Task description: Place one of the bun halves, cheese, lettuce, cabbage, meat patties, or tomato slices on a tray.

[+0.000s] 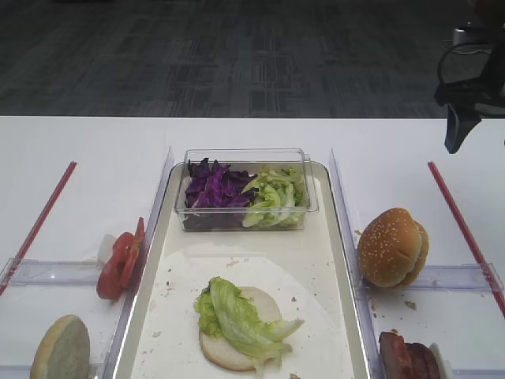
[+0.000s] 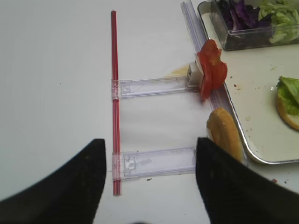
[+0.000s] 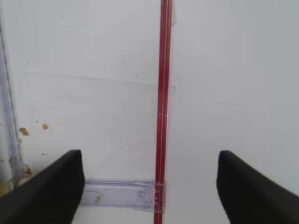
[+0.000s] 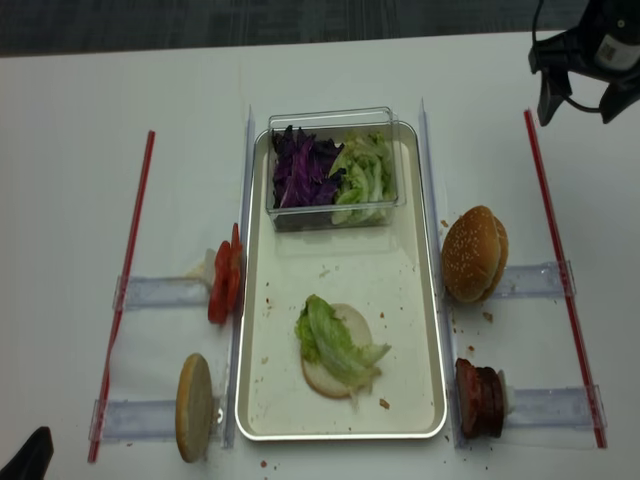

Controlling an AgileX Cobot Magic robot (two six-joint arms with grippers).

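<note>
On the cream tray lies a flat bun half with a lettuce leaf on top. Purple cabbage and more lettuce fill a clear tub at the tray's far end. Tomato slices and a bun half stand on edge to the left. A sesame bun and meat patties are on the right. My right gripper is open above the red strip, far right. My left gripper is open and empty beside the left bun half. What looks like cheese is by the tomato slices.
Clear plastic brackets and red strips flank the tray on the white table. Another strip runs down the right side. Crumbs are scattered on the tray and by the sesame bun.
</note>
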